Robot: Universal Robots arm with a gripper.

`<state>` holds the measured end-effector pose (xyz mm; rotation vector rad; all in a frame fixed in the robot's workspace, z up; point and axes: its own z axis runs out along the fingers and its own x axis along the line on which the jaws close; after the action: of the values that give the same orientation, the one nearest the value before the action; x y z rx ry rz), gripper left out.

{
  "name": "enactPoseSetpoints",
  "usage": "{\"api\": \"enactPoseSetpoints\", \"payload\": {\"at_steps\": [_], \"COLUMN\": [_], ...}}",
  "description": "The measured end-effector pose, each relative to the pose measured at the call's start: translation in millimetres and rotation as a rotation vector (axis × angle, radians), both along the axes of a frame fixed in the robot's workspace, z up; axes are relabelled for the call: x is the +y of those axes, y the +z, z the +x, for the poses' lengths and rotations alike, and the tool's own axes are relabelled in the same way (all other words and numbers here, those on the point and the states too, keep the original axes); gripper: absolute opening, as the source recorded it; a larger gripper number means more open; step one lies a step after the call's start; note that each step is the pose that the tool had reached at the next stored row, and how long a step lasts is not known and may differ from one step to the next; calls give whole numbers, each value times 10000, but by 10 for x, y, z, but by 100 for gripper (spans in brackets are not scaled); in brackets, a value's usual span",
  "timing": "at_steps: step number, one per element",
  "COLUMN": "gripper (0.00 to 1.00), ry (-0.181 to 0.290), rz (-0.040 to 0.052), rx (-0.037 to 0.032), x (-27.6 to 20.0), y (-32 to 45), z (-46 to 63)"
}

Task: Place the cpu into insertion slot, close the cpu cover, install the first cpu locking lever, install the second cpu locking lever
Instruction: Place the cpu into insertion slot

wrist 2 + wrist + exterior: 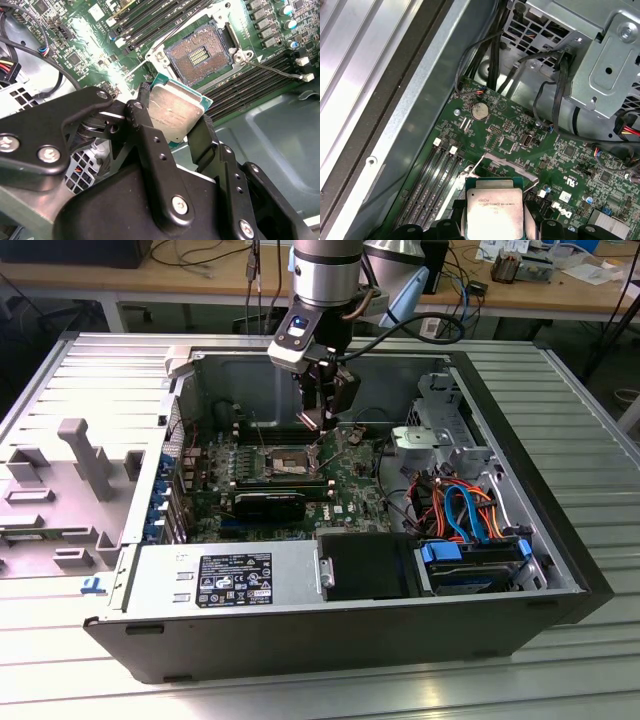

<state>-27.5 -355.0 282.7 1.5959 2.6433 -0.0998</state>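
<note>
Fingers (150,137) of the black two-finger gripper (172,119) are closed on the cpu (175,107), a small flat square chip with a silvery-grey metal top and a green edge. One finger presses on each of two opposite edges, and the chip's top face is bare between them. In the first wrist view the same chip (494,210) sits between the two fingertips of the gripper (495,227), above the green circuit board (520,130). The insertion slot (200,55), a square socket with a tan-gold centre and a silvery rim, lies uncovered on the board with nothing in it. The chip is held clear of it, one corner appearing just beside the socket's rim. The cpu cover (507,166), a thin silvery metal frame plate, stands raised just past the chip's far edge. A thin wire lever (272,69) lies swung out across the long black memory slots. In the exterior view the gripper (322,422) hangs over the slot (290,460) inside an open dark-grey computer case (300,640), which lies on a ribbed aluminium table (570,660).
</note>
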Motion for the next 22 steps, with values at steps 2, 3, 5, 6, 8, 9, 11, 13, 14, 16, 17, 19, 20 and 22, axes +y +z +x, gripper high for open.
{"api": "enactPoseSetpoints", "payload": {"at_steps": [2,3,5,6,8,9,11,13,14,16,17,19,20,22], "gripper": [54,54,54,54,54,54,54,54,54,54,54,54,54,54], "ry": [-13,-17,-26,-31,-40,-48,-59,-66,-72,-86,-100,-107,-112,-121], "rz": [0,0,0,0,0,-1,-1,0,0,0,-1,0,0,0], "rx": [0,0,0,0,0,1,0,0,0,1,1,1,0,1], "x": [0,0,0,0,0,0,0,0,0,0,0,0,0,0], "y": [0,0,0,0,0,0,0,0,0,0,0,0,0,0], "z": [0,0,0,0,0,0,0,0,0,0,0,0,0,0]}}
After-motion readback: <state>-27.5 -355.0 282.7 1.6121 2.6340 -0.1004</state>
